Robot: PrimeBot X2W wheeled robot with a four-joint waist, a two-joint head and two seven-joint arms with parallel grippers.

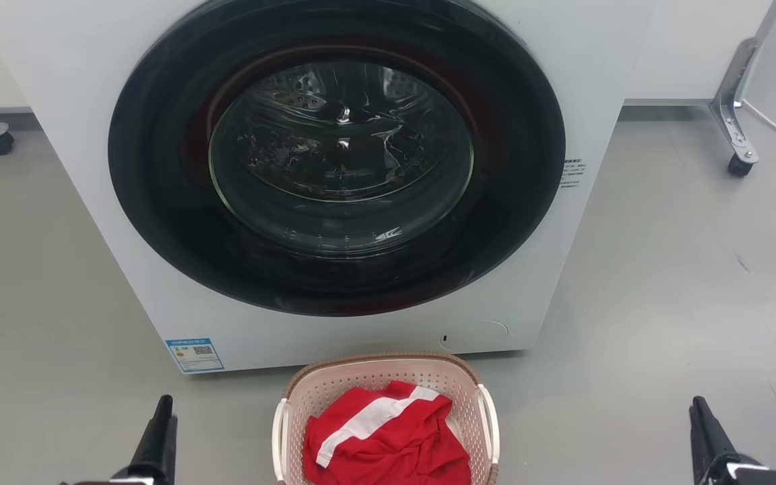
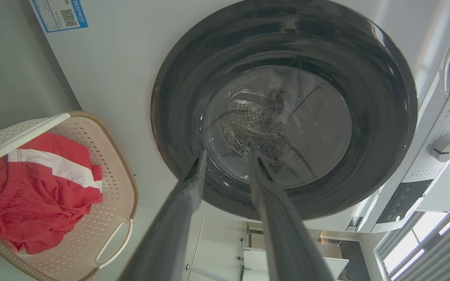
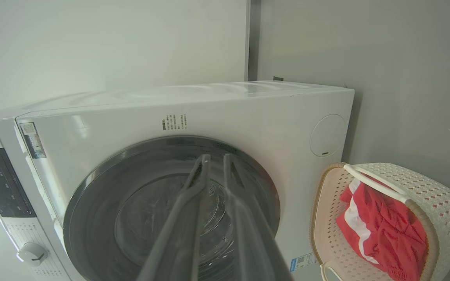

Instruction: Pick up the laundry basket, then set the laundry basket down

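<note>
The left end effector (image 2: 228,156) holds nothing, and its fingers stand apart. The right end effector (image 3: 217,157) holds nothing too, with just a thin gap between its fingers. Between them, well apart from both, the laundry basket (image 1: 334,394) sits on the floor (image 1: 664,303). A red and white cloth (image 1: 388,448) lies inside it. Just behind stands the white washer (image 1: 65,101), its round door (image 1: 341,155) shut.

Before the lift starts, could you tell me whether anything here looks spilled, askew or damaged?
Nothing stands out. The laundry basket sits upright on the floor before the closed washing machine, and the red garment lies inside it.
</note>
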